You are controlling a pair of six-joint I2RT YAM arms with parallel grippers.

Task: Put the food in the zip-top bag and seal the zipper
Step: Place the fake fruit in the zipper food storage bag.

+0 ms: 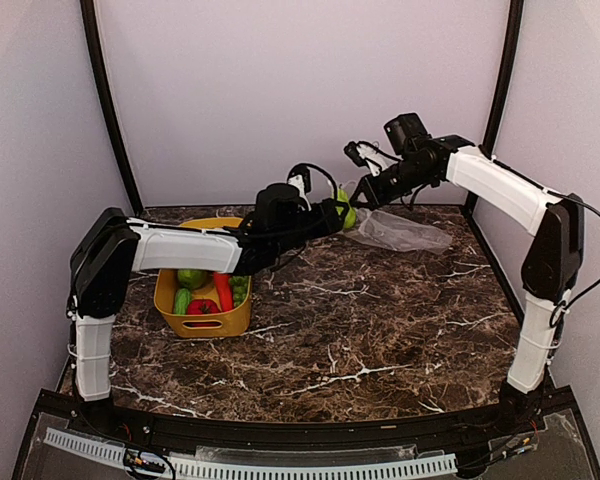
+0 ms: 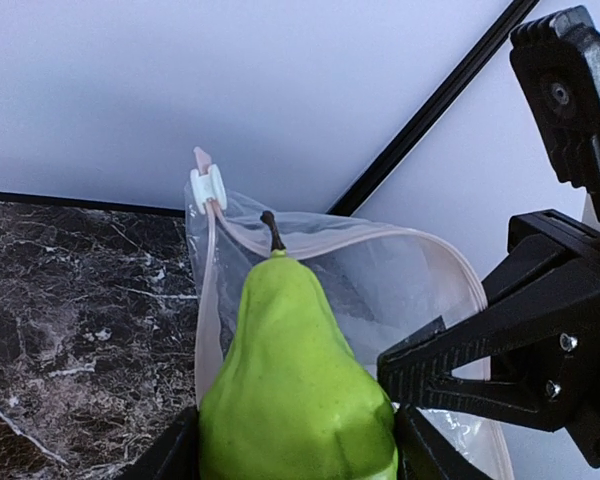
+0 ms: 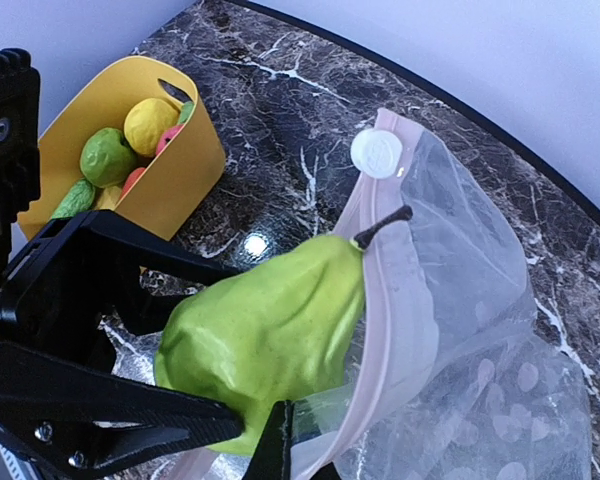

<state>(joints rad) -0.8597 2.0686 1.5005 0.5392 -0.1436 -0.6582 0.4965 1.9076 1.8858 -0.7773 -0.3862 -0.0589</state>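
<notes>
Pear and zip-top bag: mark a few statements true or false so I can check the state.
1. The left end effector holds a green pear. True.
2. The pear is fully inside the zip-top bag. False: it is at the mouth, mostly outside.
3. The right end effector is open, clear of the bag. False: it is shut on the bag's rim.
4. The zipper is sealed. False: the mouth gapes open.
5. The yellow basket holds other food. True.

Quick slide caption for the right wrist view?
Left end effector holds a green pear at the mouth of the bag, basket behind.
</notes>
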